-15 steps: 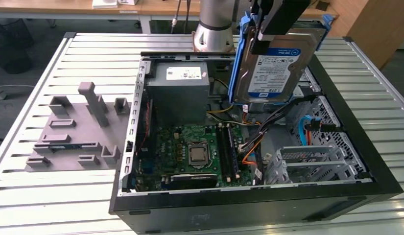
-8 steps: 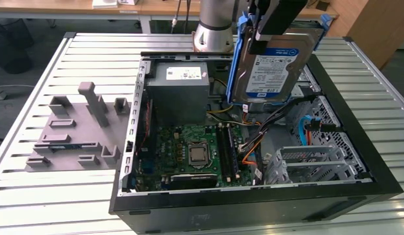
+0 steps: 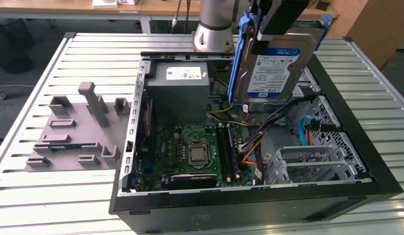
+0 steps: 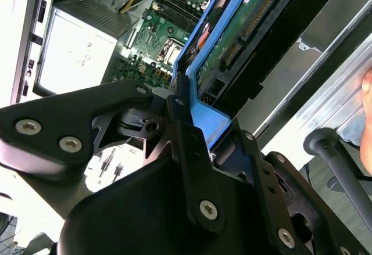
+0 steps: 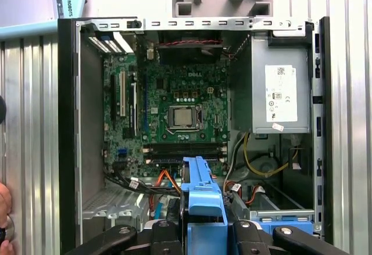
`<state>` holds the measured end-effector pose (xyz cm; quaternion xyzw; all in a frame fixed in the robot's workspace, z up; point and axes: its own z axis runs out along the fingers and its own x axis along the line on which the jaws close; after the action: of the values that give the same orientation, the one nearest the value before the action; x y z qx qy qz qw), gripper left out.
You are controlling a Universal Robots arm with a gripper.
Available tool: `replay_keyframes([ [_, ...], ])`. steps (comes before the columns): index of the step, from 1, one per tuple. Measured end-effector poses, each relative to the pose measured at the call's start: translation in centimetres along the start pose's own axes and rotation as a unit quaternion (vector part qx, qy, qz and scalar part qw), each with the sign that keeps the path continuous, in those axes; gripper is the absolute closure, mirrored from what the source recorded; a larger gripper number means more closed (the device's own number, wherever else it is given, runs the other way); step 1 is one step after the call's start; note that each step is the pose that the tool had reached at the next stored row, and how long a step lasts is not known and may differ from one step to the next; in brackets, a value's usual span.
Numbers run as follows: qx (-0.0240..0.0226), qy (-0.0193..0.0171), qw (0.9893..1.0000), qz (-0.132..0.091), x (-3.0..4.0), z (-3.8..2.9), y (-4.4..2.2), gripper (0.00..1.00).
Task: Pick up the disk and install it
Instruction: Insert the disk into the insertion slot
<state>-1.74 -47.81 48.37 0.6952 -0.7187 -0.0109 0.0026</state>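
Work stands like this in the exterior view: my end effector is clenched on the disk, gripping its upper end. The disk hangs nearly upright, label toward the camera, with blue rails down both long edges. It is in the air above the open computer case, its lower end near the cables beside the grey power supply. Below lie the motherboard and, toward the exterior view's right, a metal drive bay. The case rests on the slatted bench, and a grey fixture plate sits beside it on the exterior view's left.

In the second wrist view, my black fingers pinch the blue rail end between them. The disk's green circuit-board underside stretches away from me. Beyond it I see the power supply and the motherboard inside the case.

In the first wrist view, I look straight down into the case. The blue rail of the disk stands edge-on between my finger links, above the motherboard, with the power supply off to one side.
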Motion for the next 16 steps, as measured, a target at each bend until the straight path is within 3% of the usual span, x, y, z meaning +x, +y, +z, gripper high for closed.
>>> replay_keyframes([
  [11,0.0,0.0,1.0,0.0,0.45,-0.01,-0.07,0.64],
  [16,0.0,0.0,1.0,0.0,0.48,-0.01,-0.41,0.64],
])
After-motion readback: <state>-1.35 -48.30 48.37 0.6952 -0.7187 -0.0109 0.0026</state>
